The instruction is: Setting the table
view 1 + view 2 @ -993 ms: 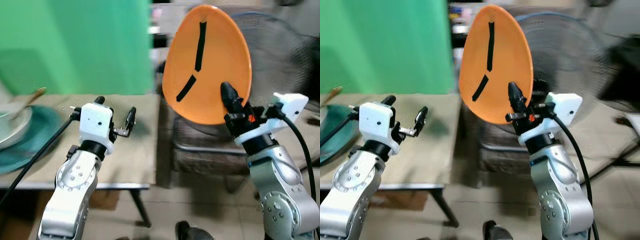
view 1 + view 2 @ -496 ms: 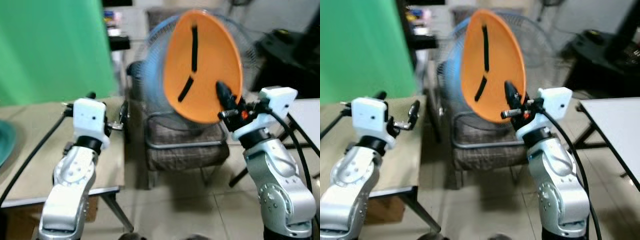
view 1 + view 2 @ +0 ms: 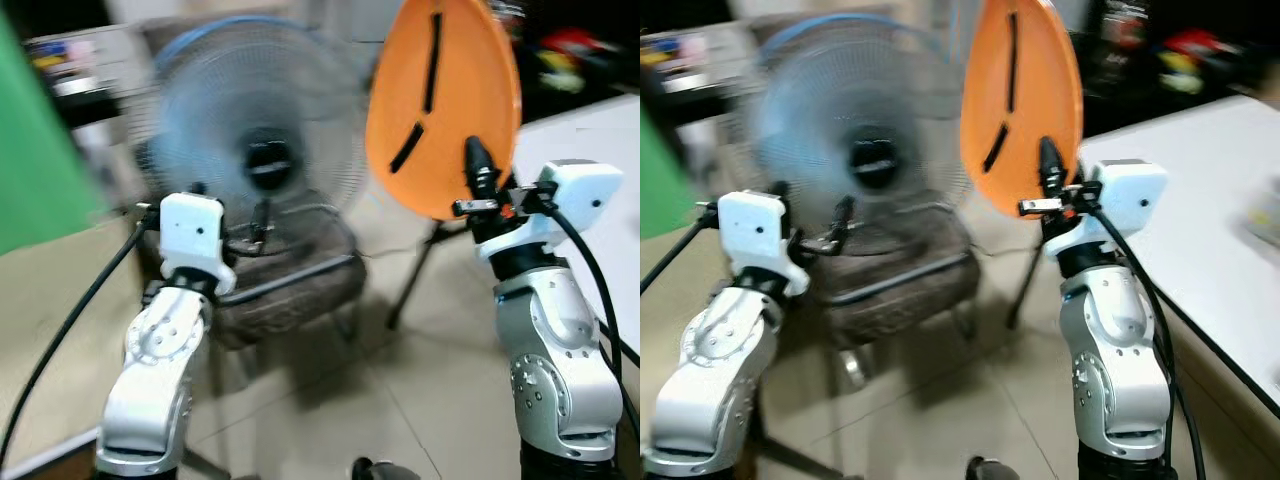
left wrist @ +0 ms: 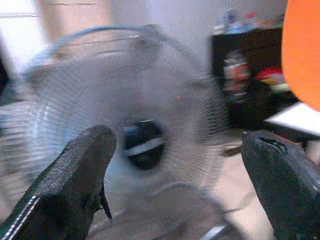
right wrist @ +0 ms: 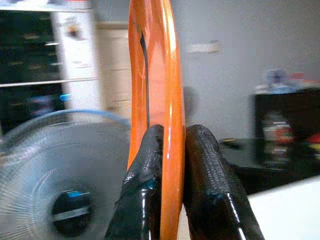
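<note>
An orange plate (image 3: 445, 100) with two black tape strips stands upright, high at the right. My right gripper (image 3: 478, 180) is shut on its lower rim; in the right wrist view both fingers (image 5: 200, 180) pinch the plate's edge (image 5: 167, 70). My left gripper (image 3: 258, 222) is raised at chest height on the left, open and holding nothing. In the left wrist view its fingertips (image 4: 75, 175) stand wide apart.
A large standing fan (image 3: 255, 150) is straight ahead, with a dark padded chair (image 3: 290, 285) below it. A white table (image 3: 1200, 190) runs along the right. A beige table's corner (image 3: 40, 330) and a green screen (image 3: 25, 170) are at the left. Tiled floor (image 3: 380, 390) lies ahead.
The whole picture has swung right, so the camera turned: the beige table and green screen slid off left, the fan and white table came in. The plate stays held in my right gripper.
</note>
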You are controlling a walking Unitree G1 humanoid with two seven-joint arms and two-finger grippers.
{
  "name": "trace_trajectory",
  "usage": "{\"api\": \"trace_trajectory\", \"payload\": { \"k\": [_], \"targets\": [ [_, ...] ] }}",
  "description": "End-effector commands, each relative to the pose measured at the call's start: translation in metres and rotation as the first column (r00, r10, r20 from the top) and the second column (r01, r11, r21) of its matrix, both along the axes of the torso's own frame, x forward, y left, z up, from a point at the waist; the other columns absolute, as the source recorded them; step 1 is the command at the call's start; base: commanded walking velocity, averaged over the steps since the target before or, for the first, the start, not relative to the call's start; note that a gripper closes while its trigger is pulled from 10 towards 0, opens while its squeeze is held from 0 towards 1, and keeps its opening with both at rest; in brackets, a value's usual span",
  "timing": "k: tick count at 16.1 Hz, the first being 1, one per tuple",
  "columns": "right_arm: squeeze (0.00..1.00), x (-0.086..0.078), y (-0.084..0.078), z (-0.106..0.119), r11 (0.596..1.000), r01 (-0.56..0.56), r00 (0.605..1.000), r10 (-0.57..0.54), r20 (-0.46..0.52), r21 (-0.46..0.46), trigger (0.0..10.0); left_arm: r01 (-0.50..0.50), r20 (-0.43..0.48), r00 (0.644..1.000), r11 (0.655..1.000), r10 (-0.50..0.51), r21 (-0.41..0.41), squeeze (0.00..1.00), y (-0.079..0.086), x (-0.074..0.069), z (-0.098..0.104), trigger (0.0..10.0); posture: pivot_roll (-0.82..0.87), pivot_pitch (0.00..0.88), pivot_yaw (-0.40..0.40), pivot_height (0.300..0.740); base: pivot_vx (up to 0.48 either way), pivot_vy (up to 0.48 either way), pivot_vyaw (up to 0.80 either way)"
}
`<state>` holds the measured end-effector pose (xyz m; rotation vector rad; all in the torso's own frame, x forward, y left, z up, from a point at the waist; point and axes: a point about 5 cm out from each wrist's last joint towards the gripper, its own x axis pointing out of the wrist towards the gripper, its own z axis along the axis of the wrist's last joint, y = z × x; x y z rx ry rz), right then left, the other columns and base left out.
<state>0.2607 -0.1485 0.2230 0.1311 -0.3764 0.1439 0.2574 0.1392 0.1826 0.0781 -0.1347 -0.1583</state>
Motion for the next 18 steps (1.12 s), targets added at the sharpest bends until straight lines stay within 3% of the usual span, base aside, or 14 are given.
{"api": "trace_trajectory", "payload": {
  "k": [1,3,7,9,11,14,18],
  "targets": [
    [0.00,-0.001,0.001,0.011,1.000,0.004,0.998,-0.005,0.065,0.007,10.0,-0.003,-0.007,1.000,1.000,0.003,-0.017,0.00,0.000,0.001,-0.001,10.0,0.05,0.000,0.042,0.740,0.000,0.000,-0.80],
    [0.00,0.000,0.001,0.009,1.000,0.023,0.998,-0.024,0.059,0.014,10.0,-0.048,0.028,0.998,0.994,0.050,-0.096,0.00,-0.003,0.000,-0.001,10.0,0.06,0.000,0.040,0.740,0.000,0.000,-0.80],
    [0.00,0.003,-0.001,0.006,0.998,0.062,0.996,-0.063,0.060,0.012,10.0,-0.059,-0.011,0.998,0.997,0.059,-0.047,0.00,0.005,0.002,-0.004,10.0,0.06,0.000,0.037,0.740,0.000,0.000,-0.80],
    [0.00,0.005,-0.006,-0.001,0.993,0.114,0.994,-0.114,0.001,-0.014,10.0,-0.040,-0.025,0.999,0.999,0.040,-0.015,0.00,0.007,0.002,-0.006,10.0,0.06,0.000,0.041,0.740,0.000,0.000,-0.80],
    [0.00,0.006,-0.006,-0.020,1.000,0.008,0.987,-0.009,-0.160,-0.003,10.0,-0.015,-0.054,0.998,1.000,0.014,-0.022,0.00,0.010,0.002,-0.010,10.0,0.06,0.000,0.055,0.740,0.000,0.000,-0.80],
    [0.00,-0.002,-0.012,-0.055,1.000,0.019,0.931,-0.022,-0.364,-0.011,10.0,0.003,-0.065,0.998,1.000,-0.003,0.005,0.00,0.011,0.003,-0.013,10.0,0.07,0.000,0.064,0.740,0.000,0.000,-0.80],
    [0.00,-0.005,-0.016,-0.063,0.999,0.028,0.904,-0.032,-0.426,-0.017,10.0,0.014,-0.090,0.996,1.000,-0.011,0.024,0.00,0.011,0.005,-0.017,10.0,0.06,0.000,0.062,0.740,0.000,0.129,-0.80]
  ]
}}
